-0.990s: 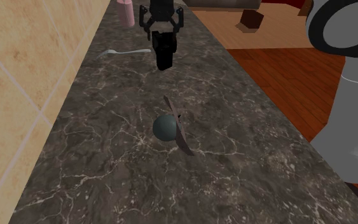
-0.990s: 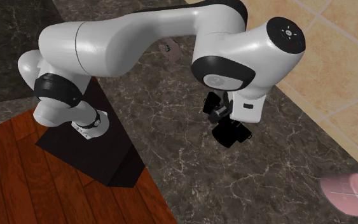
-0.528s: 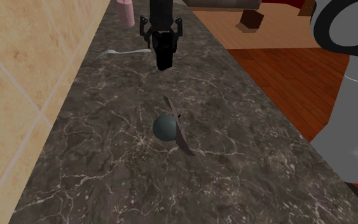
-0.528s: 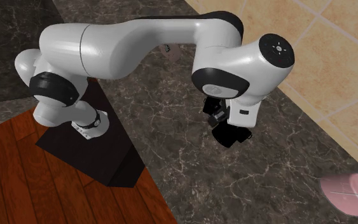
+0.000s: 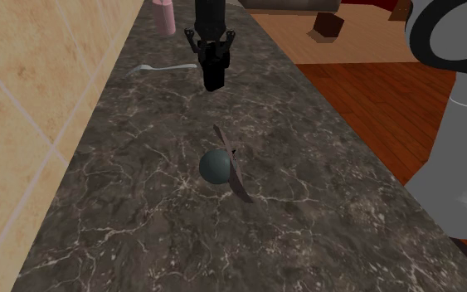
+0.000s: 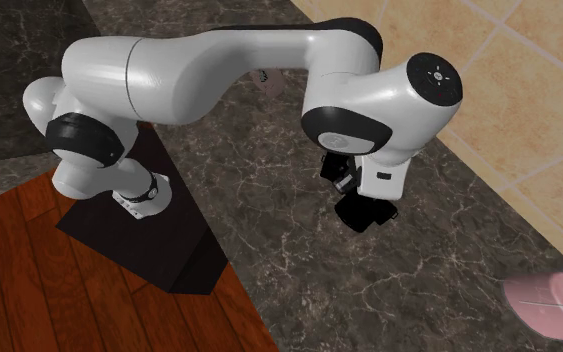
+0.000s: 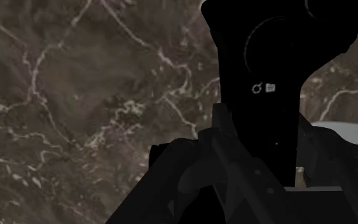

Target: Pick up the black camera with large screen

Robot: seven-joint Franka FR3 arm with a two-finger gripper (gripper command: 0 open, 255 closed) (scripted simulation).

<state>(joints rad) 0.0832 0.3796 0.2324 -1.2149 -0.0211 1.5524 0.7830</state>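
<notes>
Firstly, dark marbled countertop [image 5: 140, 216] is seen, bordered by beige tiled wall [image 5: 24, 99] on shoulder view's left and wooden floor [image 5: 372, 99] on its right. White arm [image 6: 199, 70] is stretched from black stand [image 6: 159, 235] over counter. Gripper [image 5: 211, 56] is pinched on black camera [image 5: 214, 76]; camera is still standing below it, on far part of countertop. Grey ball [image 5: 215, 166] with brown blade-like piece is placed nearer to stand. Pink object [image 5: 165, 15] and pale utensil [image 5: 161, 66] are found close to wall.
</notes>
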